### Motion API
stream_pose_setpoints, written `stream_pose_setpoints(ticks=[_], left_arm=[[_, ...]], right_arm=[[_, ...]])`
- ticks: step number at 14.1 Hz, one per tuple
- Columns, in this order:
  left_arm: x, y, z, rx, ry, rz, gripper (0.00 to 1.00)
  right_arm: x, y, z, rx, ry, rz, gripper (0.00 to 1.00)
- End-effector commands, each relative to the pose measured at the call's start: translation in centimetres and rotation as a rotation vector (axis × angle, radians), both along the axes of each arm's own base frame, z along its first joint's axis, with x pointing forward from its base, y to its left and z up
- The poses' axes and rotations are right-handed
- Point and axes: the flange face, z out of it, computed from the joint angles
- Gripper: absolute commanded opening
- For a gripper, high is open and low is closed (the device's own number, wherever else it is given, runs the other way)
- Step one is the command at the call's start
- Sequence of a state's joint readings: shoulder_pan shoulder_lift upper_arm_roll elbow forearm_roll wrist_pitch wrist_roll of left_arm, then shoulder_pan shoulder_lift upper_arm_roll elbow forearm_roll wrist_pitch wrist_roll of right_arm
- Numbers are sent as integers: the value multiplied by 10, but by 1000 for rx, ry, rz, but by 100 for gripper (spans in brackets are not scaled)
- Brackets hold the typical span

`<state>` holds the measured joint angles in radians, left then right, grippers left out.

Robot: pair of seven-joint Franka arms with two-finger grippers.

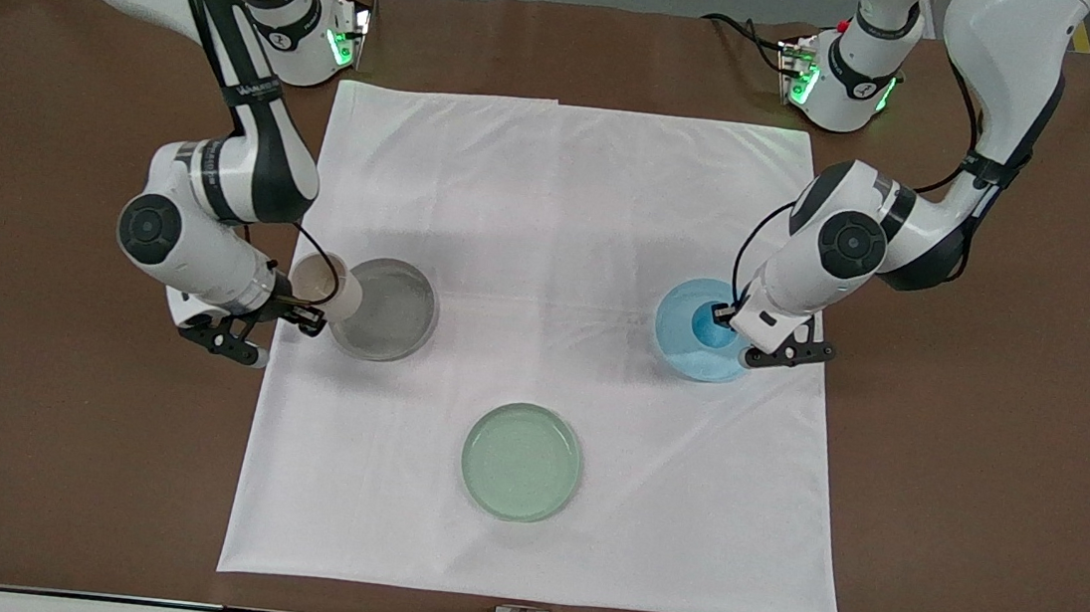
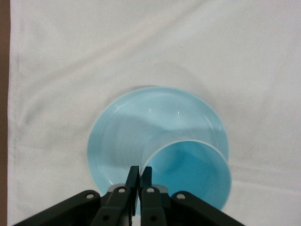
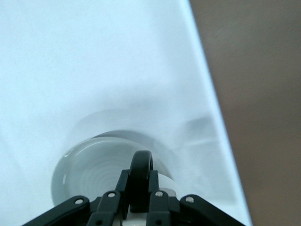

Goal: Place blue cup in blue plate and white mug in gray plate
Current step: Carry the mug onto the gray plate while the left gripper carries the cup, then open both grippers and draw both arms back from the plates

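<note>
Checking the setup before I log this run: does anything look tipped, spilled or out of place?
Nothing is spilled or damaged. The white mug is held up tilted over the gray plate's edge by the right gripper; the left gripper pinches the blue cup over the blue plate.

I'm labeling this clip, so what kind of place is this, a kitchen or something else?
Most likely a robotics lab bench, not a kitchen: a brown-covered table framed by aluminium rails, a white cloth spread as a work mat, and two white arms bolted at its edge, handling cups over round shallow plates.
</note>
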<state>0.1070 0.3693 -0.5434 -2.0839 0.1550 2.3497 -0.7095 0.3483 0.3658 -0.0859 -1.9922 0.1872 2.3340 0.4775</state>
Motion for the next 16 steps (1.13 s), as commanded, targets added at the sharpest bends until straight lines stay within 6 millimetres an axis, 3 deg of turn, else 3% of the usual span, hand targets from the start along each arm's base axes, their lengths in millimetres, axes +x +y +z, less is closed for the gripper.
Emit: stream_pose_setpoints(ticks=[1,2,4,7,9,10,11,12,14,16], left_arm=[[4,-2,6,21,-26,29,100],[7,0,17,26,-46,32,100],[32,21,61,43,-86,74,100],[77,55,142,81,-78,113,100],[94,78,185,83,-91,103,100],[99,87,206,84,-107,108,100],[101,95,229,90,-115,102,100],[101,108,253,98,-118,85,100],[97,129,292,112,-119,30,100],[88,156,319,131,-129,-4,100]], right_arm=[[-22,28,-4,10,-40,-69,0],[-25,38,-4,12,-49,-78,0],[-28,50,-12,8,-52,-79,0],[-30,52,-18,-3,-44,-67,0],[-30,52,-20,-6,-40,-62,6],[-28,50,-20,-7,-39,-62,39],[-27,48,-21,-8,-36,-67,88],[-26,48,-20,-8,-40,-66,100],[-18,47,-10,-3,-53,-62,100],[1,37,15,-18,-37,-61,100]])
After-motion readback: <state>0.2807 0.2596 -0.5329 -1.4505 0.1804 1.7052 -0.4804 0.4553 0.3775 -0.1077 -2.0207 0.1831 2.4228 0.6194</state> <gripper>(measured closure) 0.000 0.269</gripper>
